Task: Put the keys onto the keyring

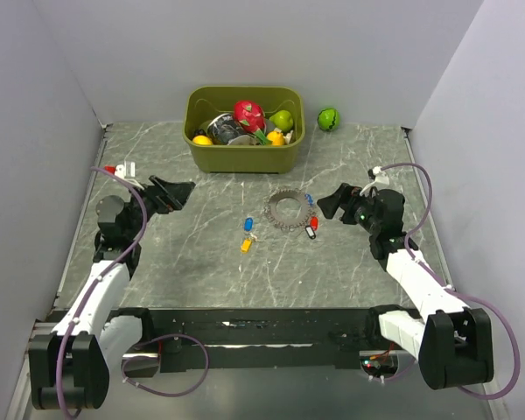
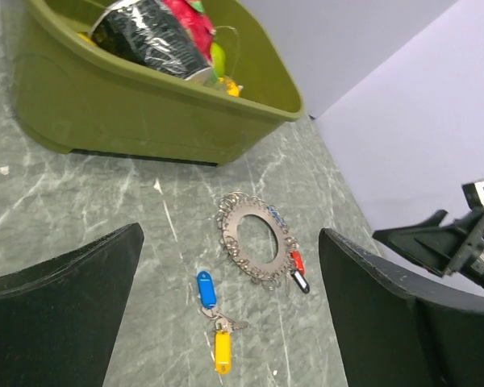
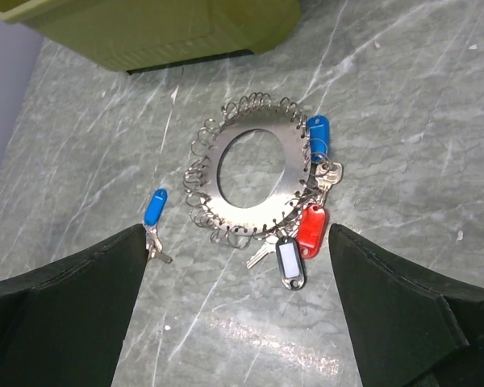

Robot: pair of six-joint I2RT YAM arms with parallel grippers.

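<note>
Left claw (image 1: 182, 194), right claw (image 1: 328, 202) spread, empty; grey marbled table (image 1: 201, 258); keyring (image 3: 254, 218), keys (image 2: 206, 288) at centre; pale walls (image 1: 245, 44) 3 sides.

The olive bin (image 3: 169, 32) is cut off by the right wrist view's top edge, its contents unseen there; the loose blue key (image 3: 155, 208) has its blade partly behind a finger (image 3: 64, 314) of the right gripper (image 3: 235, 234); from above, the blades of the keys (image 1: 248, 224) are too small to make out; the toy fruits (image 1: 249, 114) in the bin partly hide one another.
</note>
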